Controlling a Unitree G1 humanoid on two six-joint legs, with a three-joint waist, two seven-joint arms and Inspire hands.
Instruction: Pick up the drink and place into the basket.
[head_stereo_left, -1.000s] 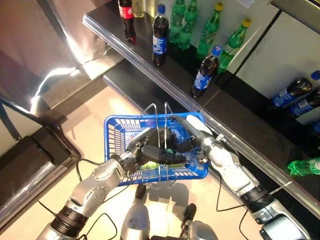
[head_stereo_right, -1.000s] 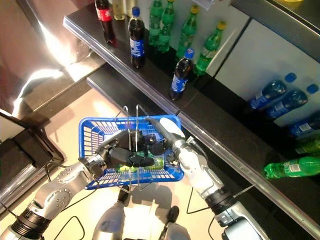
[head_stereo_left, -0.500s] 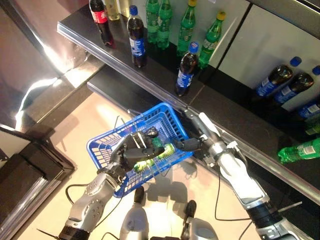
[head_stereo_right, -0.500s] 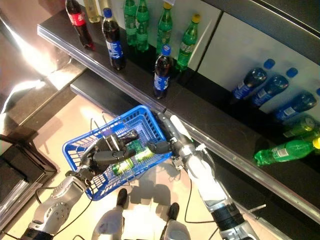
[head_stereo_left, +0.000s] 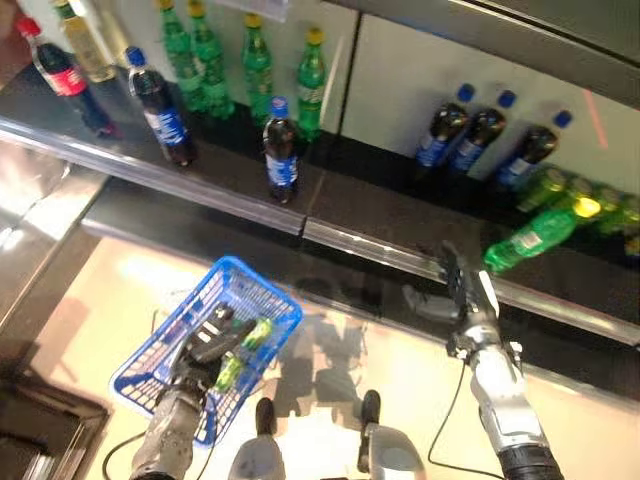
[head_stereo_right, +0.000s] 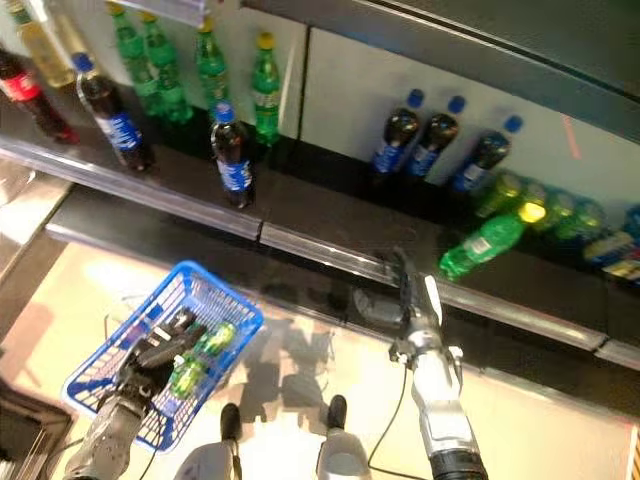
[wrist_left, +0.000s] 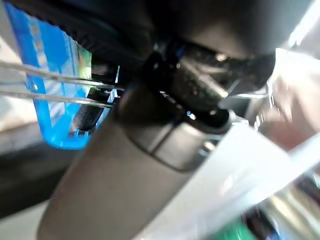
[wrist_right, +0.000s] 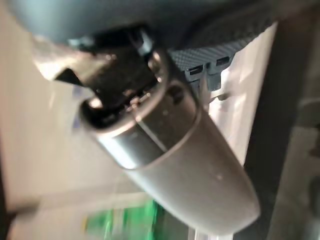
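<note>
Two green drink cans lie inside the blue basket (head_stereo_left: 165, 345), which hangs tilted above the pale floor (head_stereo_left: 330, 340) at the lower left of the head views. The left robot hand (head_stereo_left: 205, 345) sits over the basket with its dark fingers curled round the thin wire handle, and its wrist view shows those wires running past the hand beside the blue mesh. The right robot hand (head_stereo_left: 455, 285) is well apart from the basket, raised in front of the lower shelf (head_stereo_left: 400, 215) with its fingers straight and spread, grasping nothing. Just beyond it a green bottle (head_stereo_left: 530, 238) stands upright on that shelf, with three dark blue-capped bottles (head_stereo_left: 480, 135) standing behind it against the pale back panel. Further left on the shelf stand another dark bottle with a blue label (head_stereo_left: 281, 155), several upright green bottles (head_stereo_left: 255, 65), and a red-capped cola bottle (head_stereo_left: 62, 78) at the far left.
</note>
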